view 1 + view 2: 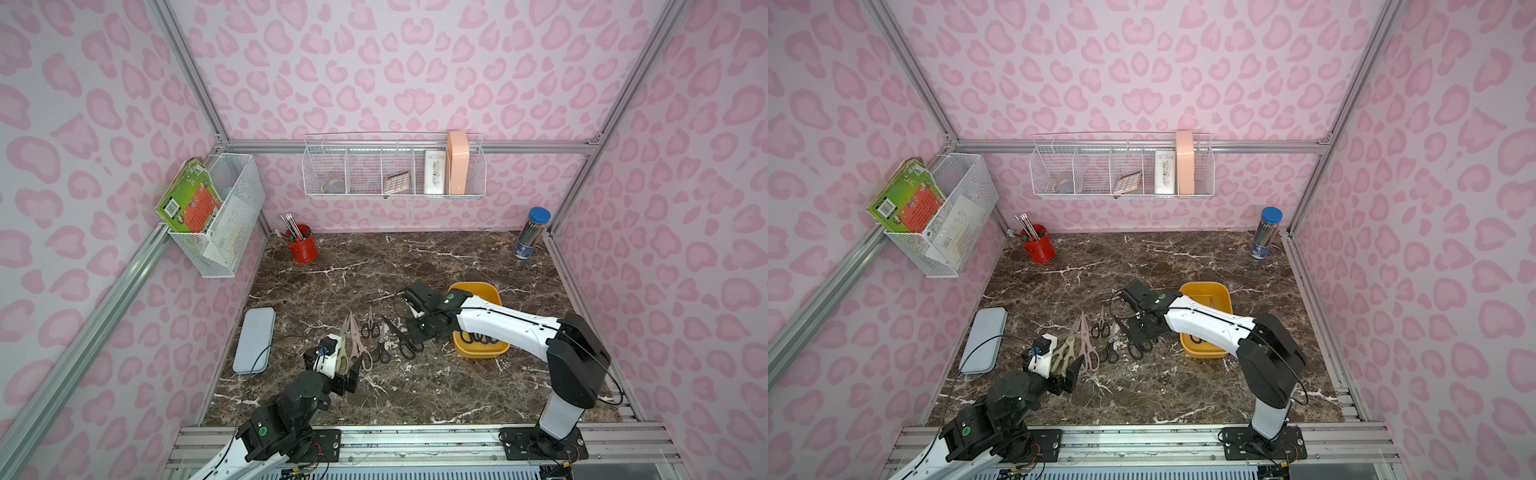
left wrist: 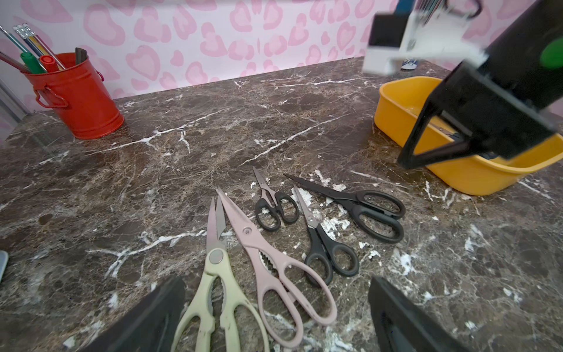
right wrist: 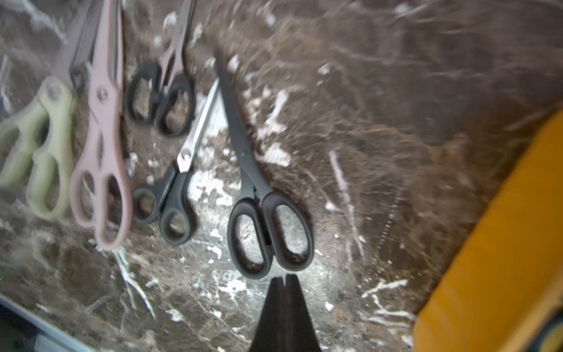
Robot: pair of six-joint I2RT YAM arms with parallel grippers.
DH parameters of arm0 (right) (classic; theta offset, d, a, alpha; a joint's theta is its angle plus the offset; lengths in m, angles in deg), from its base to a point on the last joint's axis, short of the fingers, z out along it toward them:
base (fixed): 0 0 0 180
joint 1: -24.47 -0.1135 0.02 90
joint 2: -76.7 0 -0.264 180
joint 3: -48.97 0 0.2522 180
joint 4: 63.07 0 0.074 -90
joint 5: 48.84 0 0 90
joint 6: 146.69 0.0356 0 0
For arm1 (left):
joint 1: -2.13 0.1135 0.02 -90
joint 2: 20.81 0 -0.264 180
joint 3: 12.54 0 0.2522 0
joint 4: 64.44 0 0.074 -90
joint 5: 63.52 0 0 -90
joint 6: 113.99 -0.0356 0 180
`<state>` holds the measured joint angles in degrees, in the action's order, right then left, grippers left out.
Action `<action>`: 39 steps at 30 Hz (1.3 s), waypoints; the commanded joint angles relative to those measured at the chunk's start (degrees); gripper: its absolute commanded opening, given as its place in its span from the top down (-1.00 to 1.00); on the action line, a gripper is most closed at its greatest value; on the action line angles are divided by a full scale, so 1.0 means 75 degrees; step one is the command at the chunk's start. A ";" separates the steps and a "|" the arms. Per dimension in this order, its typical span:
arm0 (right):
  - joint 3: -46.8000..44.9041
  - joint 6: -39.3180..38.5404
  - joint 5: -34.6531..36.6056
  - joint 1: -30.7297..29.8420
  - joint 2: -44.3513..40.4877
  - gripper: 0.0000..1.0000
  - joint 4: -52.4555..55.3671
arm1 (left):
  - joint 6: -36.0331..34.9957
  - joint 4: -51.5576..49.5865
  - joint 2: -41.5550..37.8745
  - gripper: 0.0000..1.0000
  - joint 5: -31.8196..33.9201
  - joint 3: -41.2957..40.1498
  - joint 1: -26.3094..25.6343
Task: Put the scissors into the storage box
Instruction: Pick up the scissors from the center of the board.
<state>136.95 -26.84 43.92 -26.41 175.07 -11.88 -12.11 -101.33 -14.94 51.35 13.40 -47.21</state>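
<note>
The white and black right arm (image 1: 507,328) reaches far out and tips down. Its black right end effector (image 3: 285,278) is pinched tight, holding nothing. The black left arm (image 1: 299,399) sits folded low. Its black left end effector (image 2: 277,285) is spread wide, empty.

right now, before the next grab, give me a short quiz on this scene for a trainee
1. How many pairs of scissors lie on the table outside the storage box?
2. True or false: the right gripper is holding a pair.
3. What handle colour has the pair lying nearest the box? A cream, B pink, C black.
Key: 1. Five. 2. False; it is shut with nothing in it. 3. C, the large black pair.
</note>
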 commanded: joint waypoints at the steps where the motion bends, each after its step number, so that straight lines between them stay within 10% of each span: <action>1: -0.0395 -0.0090 0.0642 0.0651 -0.0638 1.00 -0.0014 | 0.0054 0.0187 0.0145 -0.97 0.0083 0.0069 -0.0002; 7: -0.1211 -0.1404 0.0170 0.1140 -0.1244 1.00 -0.0495 | 0.0011 0.0342 0.0487 -0.98 -0.0017 0.0109 0.0003; 21: -0.0219 -0.2155 -0.0001 -0.0737 0.1013 0.05 -0.0869 | -0.0213 0.0620 0.0823 -0.98 -0.0474 0.0110 0.0014; 39: -0.0107 -0.1583 0.0094 -0.0671 0.2250 0.77 -0.0662 | -0.0170 0.0584 0.0800 -0.98 -0.0426 0.0123 0.0010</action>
<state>136.95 -40.81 44.73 -31.83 189.98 -19.64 -12.84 -97.71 -8.84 48.24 13.95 -47.27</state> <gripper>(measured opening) 0.146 0.988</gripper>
